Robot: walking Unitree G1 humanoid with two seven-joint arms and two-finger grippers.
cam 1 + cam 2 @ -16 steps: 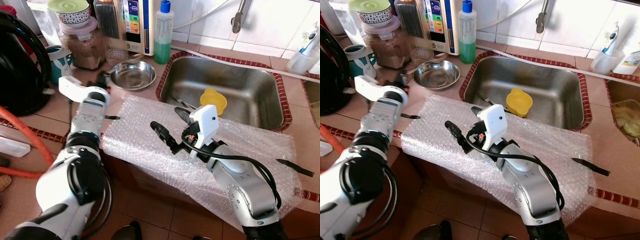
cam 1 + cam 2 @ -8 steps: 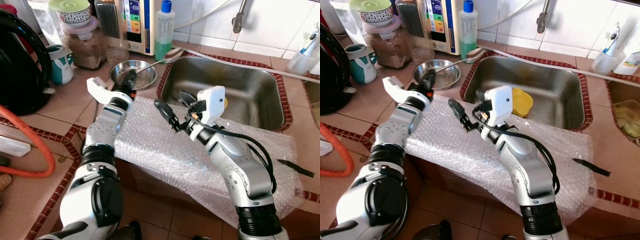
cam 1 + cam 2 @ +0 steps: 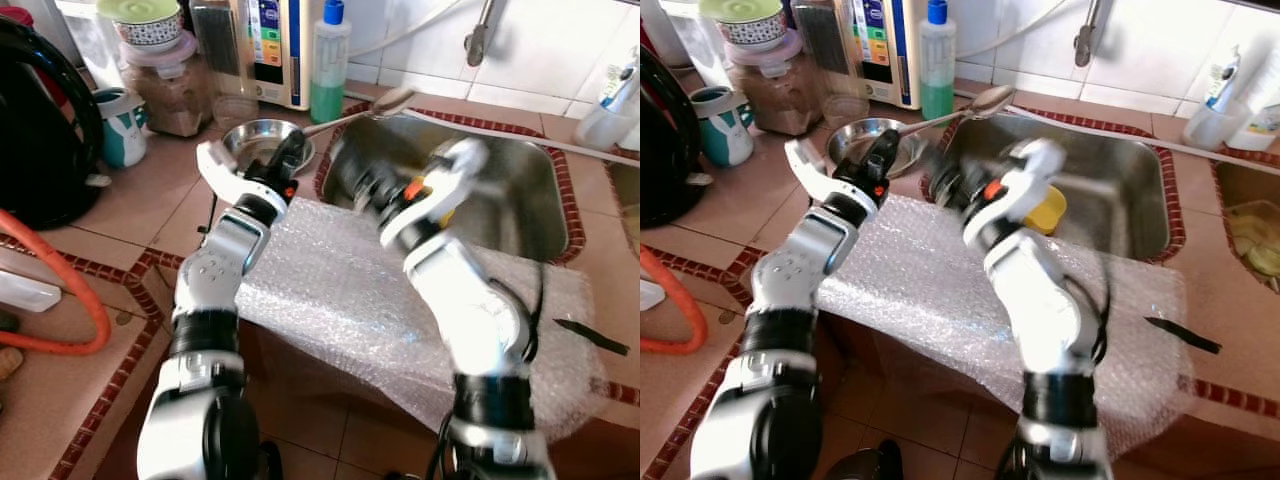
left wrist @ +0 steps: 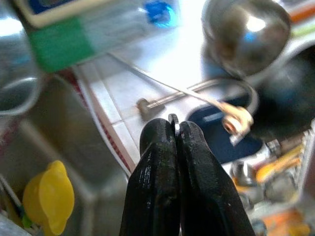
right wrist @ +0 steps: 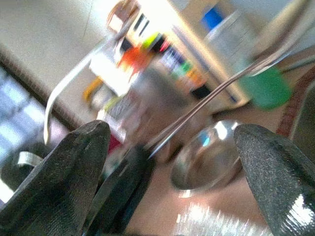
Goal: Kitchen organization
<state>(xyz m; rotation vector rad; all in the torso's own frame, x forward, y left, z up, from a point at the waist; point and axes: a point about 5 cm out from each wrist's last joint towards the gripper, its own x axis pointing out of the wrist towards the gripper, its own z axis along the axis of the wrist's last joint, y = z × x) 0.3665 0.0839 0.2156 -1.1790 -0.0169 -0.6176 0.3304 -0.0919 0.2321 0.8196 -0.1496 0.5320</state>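
My left gripper is shut on the thin handle of a long steel spoon, held slanted over the steel bowl, its scoop above the sink's back left corner. In the left wrist view the fingers pinch the handle with the spoon's scoop beyond them. My right gripper is raised at the sink's left rim, blurred by motion. It is open in the right wrist view, with its fingers wide apart and the spoon handle ahead. A yellow cup sits in the sink.
Bubble wrap covers the counter's front edge. A green soap bottle, jars and a teal mug stand at the back left. A black appliance and an orange hose lie left. A black utensil lies at right.
The left gripper has carried the spoon up and toward the sink. The right arm has swung up from the bubble wrap toward the spoon, and is now blurred.
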